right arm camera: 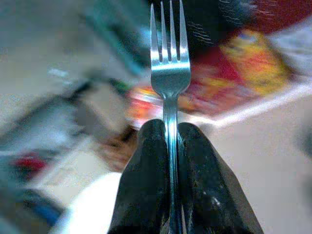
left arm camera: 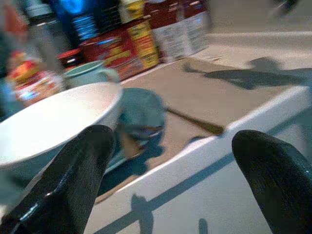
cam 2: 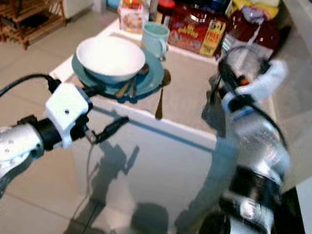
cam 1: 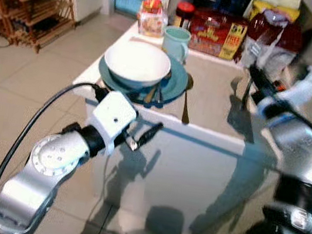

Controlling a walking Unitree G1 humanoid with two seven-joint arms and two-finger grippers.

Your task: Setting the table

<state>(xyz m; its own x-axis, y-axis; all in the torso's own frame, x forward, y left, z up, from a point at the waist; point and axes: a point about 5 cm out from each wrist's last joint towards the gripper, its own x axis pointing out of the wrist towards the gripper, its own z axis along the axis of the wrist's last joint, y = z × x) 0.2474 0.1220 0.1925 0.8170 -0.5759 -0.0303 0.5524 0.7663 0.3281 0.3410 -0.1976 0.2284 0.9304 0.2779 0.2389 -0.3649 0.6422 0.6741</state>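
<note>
A white table (cam 1: pixel 216 112) stands on a tiled floor, with boxed groceries (cam 1: pixel 216 34) along its far edge. The right gripper (right arm camera: pixel 168 146) is over the table's right side, its two black fingers clamped on the handle of a fork (right arm camera: pixel 169 58), tines pointing away from the wrist. A white bowl (cam 1: pixel 137 62) sits on a teal plate (cam 1: pixel 173 81), a spoon (cam 1: pixel 186 101) just right of the plate and a teal mug (cam 1: pixel 177 42) behind. The left gripper (left arm camera: pixel 180 180) hangs before the table's near edge, fingers apart.
</note>
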